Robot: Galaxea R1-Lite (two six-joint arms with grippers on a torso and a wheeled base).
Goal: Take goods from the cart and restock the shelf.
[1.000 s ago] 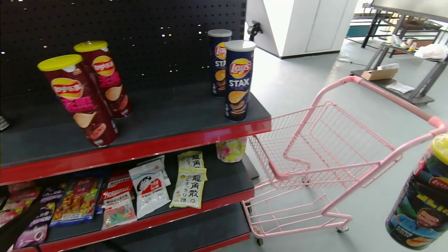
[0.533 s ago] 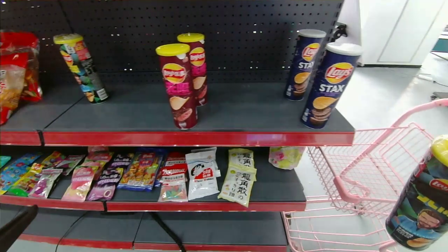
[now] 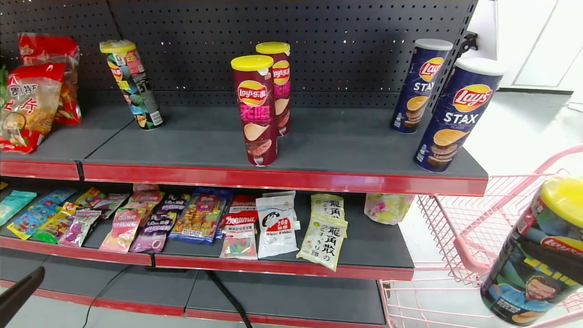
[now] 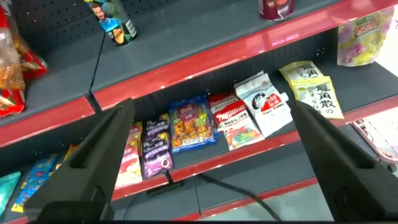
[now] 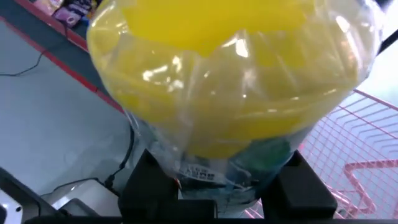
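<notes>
My right gripper (image 5: pixel 230 190) is shut on a tall chip can (image 3: pixel 537 255) with a yellow lid and colourful print, held upright at the lower right in front of the pink cart (image 3: pixel 455 228). In the right wrist view the can's yellow lid (image 5: pixel 230 74) looms large above the black fingers (image 5: pixel 155 190). A matching can (image 3: pixel 132 84) stands at the left on the top shelf (image 3: pixel 291 178). My left gripper (image 4: pixel 211 168) is open with nothing in it, low before the lower shelves; one fingertip (image 3: pixel 18 291) shows at the head view's lower left.
Two maroon cans (image 3: pixel 257 109) stand mid-shelf and two blue cans (image 3: pixel 460 114) at its right end. Red snack bags (image 3: pixel 32 100) sit at the far left. Flat snack packets (image 3: pixel 278 228) fill the lower shelf. Bare shelf lies between the can groups.
The head camera has swung left, so the shelf now fills the picture and the cart sits at the right edge. The held can stays at the lower right. A left fingertip is still in view.
</notes>
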